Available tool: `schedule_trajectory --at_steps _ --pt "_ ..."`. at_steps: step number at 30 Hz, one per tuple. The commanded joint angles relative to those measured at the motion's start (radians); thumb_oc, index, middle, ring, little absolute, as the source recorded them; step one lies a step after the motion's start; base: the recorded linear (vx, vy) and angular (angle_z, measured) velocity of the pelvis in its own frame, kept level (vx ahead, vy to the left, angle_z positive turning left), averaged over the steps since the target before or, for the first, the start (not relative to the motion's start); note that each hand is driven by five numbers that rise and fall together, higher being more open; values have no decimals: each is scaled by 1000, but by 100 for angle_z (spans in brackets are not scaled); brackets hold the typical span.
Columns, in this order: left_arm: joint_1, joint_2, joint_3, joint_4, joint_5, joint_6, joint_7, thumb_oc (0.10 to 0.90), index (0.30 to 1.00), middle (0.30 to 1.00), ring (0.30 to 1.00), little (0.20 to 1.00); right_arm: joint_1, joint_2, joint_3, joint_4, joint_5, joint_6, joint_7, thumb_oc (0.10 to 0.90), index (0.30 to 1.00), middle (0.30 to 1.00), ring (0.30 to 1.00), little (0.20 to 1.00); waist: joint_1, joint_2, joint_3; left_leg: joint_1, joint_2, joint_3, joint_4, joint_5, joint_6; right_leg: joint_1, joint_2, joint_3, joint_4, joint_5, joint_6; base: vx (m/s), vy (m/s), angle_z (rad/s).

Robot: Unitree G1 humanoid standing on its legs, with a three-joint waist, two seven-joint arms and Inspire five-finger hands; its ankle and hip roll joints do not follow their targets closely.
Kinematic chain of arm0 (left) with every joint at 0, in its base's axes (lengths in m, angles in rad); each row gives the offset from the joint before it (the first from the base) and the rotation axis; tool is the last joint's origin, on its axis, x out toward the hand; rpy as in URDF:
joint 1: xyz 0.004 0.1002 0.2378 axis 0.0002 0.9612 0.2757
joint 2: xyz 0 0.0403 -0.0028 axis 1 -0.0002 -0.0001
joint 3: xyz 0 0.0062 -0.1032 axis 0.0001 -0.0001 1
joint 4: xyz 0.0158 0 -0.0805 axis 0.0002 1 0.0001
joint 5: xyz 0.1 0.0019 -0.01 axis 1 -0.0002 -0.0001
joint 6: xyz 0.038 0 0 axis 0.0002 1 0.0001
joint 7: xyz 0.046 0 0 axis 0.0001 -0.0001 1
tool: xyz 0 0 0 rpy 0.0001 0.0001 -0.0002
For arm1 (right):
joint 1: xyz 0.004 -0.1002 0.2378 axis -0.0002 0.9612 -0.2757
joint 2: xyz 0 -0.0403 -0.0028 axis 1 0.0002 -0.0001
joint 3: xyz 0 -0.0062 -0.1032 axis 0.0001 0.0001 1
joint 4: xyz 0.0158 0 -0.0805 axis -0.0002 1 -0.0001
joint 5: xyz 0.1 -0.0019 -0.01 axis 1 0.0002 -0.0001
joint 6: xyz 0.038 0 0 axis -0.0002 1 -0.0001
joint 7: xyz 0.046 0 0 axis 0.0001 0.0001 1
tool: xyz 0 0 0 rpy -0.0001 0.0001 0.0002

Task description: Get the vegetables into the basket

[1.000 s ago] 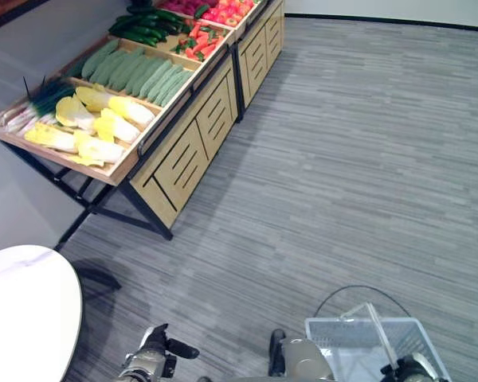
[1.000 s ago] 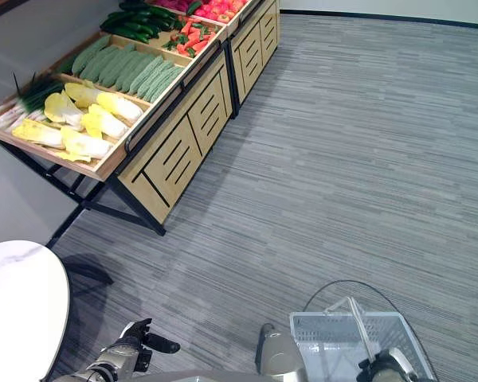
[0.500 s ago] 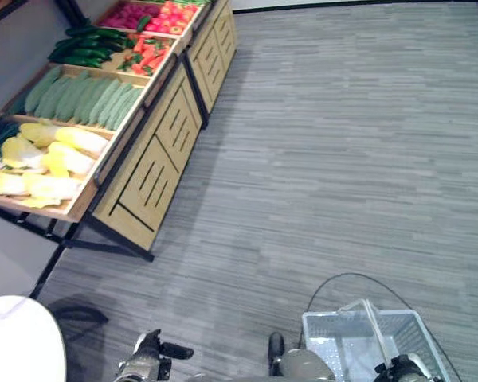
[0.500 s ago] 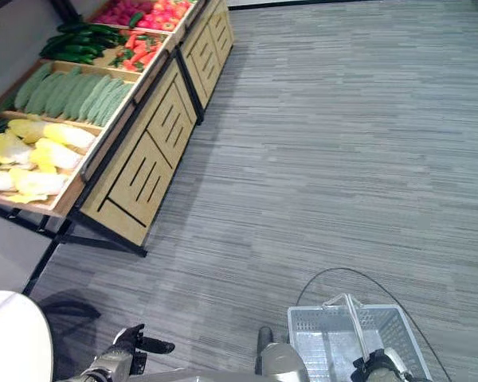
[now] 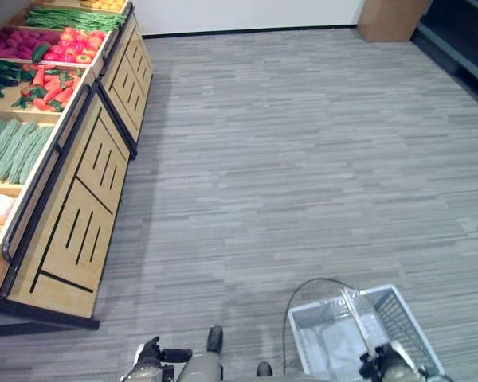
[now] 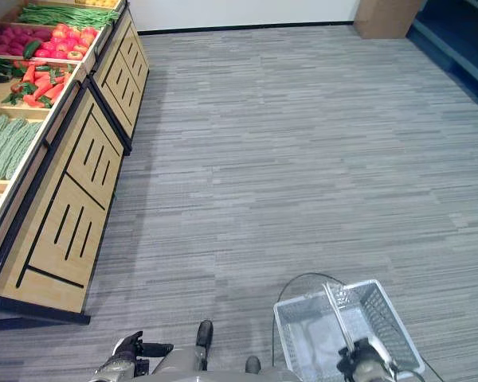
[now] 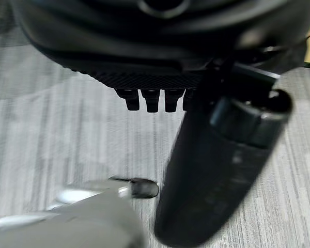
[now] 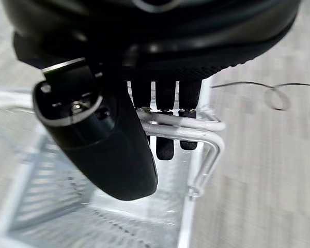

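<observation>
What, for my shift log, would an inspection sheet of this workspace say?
Surface: grey striped floor, bare in the middle.
Job's things: vegetables lie in the trays of the wooden stand on the left; white wire basket is low on the right, with no vegetables seen in it.
Clutter: nothing seen.
Robot hands: right robot hand is curled round the basket's handle; left robot hand is low near the stand, with nothing in it.
Cables: a thin black wire loops on the floor by the basket.
Surroundings: white wall at the far end, a brown box against it, a dark shelf at the far right.
</observation>
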Motion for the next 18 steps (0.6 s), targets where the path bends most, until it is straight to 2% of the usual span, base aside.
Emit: schedule_trajectory --at_steps 1,13,18 --pt "-3 39 9 32 42 3 33 900 1000 1000 1000 1000 -6 -37 -14 -11 33 2 -38 400 300 300 300 300 27 -35 -3 64 29 42 13 -134 -33 -40 -84 58 10 -49 70 58 67 9" --pt "2 57 2 46 83 11 43 900 1000 1000 1000 1000 2 8 -10 -17 60 2 -34 400 300 300 300 300 27 -49 -30 111 14 72 3 -174 -2 -30 -112 88 19 -48 95 47 58 -8" --pt "5 62 3 53 97 14 41 900 1000 1000 1000 1000 5 19 -7 -16 63 3 -32 400 300 300 300 300 31 -48 -36 113 11 75 1 -171 4 -38 -118 93 28 -40 102 33 47 -4"
